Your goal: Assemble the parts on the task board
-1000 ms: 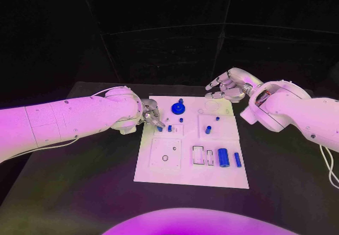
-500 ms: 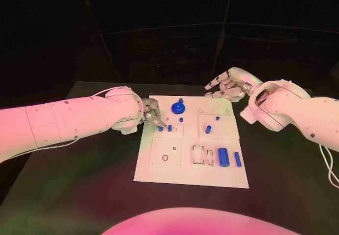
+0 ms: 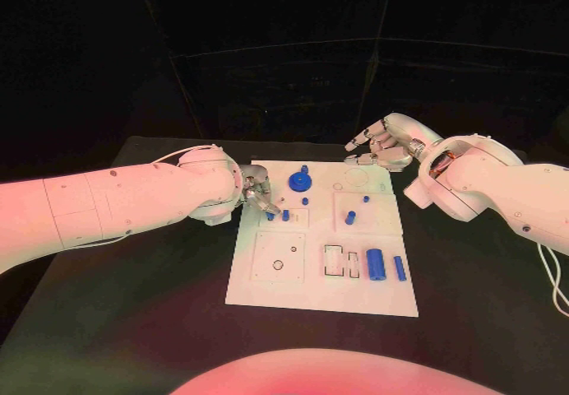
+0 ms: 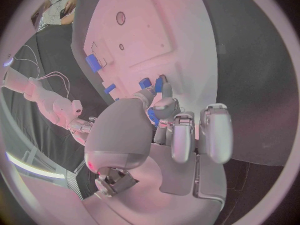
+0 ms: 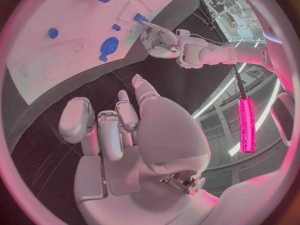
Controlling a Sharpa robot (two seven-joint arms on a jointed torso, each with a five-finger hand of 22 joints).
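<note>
Mostly white task board [image 3: 275, 280], blue parts [image 3: 375, 264]

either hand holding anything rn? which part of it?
The left hand has its fingertips at a small blue part by the task board edge; whether it is gripped cannot be told. The right hand holds nothing.

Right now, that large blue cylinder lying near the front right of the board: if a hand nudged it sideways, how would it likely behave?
The large blue cylinder lies on its side on the task board, so a sideways nudge would probably make it roll. It looks rigid, likely plastic, so it should not flex. The smaller blue piece lies close beside it and might be knocked.
</note>
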